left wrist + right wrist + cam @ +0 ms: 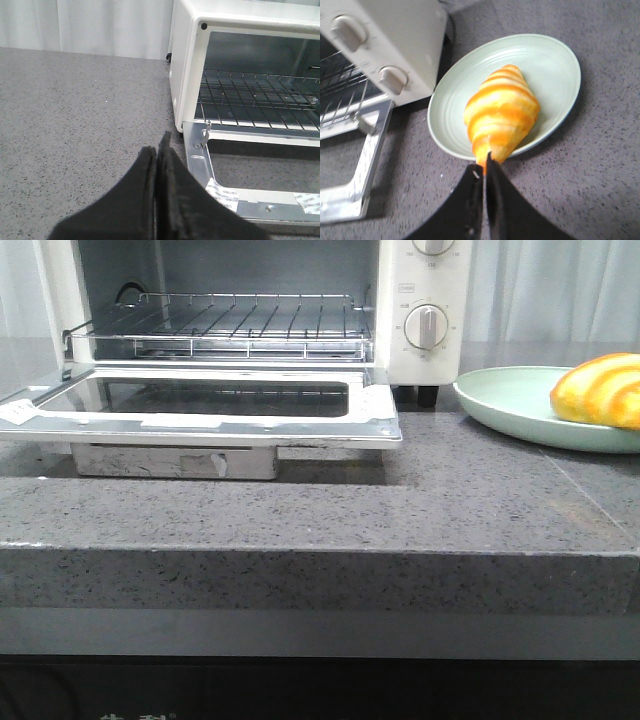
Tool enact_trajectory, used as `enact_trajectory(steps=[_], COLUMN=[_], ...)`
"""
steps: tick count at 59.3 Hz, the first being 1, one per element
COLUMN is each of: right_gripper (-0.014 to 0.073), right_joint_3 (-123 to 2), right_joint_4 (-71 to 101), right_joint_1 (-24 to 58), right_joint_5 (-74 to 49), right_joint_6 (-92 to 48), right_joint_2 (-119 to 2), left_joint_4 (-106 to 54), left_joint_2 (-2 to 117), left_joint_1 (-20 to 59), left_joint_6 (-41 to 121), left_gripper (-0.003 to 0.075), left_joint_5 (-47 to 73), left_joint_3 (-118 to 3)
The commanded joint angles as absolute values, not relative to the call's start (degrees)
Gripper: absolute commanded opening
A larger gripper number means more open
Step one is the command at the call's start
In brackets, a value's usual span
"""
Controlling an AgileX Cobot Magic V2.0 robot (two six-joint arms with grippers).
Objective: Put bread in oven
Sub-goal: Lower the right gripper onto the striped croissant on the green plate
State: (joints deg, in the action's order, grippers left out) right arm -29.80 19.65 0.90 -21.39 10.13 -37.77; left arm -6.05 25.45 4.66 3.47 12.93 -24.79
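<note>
Right tool (484, 162) pressed together above the bread (501, 111); left tool (156, 150) closed beside the oven (240, 60)

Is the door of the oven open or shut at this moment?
Open. The glass door of the oven lies folded down flat in front, and the wire rack inside is exposed and bare.

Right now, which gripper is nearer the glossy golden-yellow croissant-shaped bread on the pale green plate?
Right. The right gripper, shut, hovers at the tip of the bread. The left gripper, also shut, sits by the white oven's far side; no bread in its view.
</note>
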Motion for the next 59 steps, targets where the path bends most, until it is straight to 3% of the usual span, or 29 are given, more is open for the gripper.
enact_trajectory(steps=[1,9,15,59], right_gripper=[0.0206,0.0536,0.0666,0.065], right_joint_3=[-32.8,-35.3,-37.2,-52.3], right_joint_4=[20.4,22.5,23.4,27.6], right_joint_1=[0.4,0.4,0.2,-3.1], right_joint_5=[-14.7,-13.9,-12.7,-23.0], right_joint_6=[13.2,13.9,13.9,9.3], right_joint_2=[-42.5,-48.8,-52.2,-74.0], left_joint_4=[-6.7,-6.7,-6.7,-6.7], left_joint_2=[25.6,25.6,25.6,25.6], left_joint_1=[4.5,4.5,4.5,4.5], left_joint_6=[2.9,2.9,2.9,2.9], left_gripper=[-0.002,-0.002,-0.002,-0.002], left_joint_5=[8.9,8.9,8.9,8.9], left_joint_3=[-26.4,-26.4,-26.4,-26.4])
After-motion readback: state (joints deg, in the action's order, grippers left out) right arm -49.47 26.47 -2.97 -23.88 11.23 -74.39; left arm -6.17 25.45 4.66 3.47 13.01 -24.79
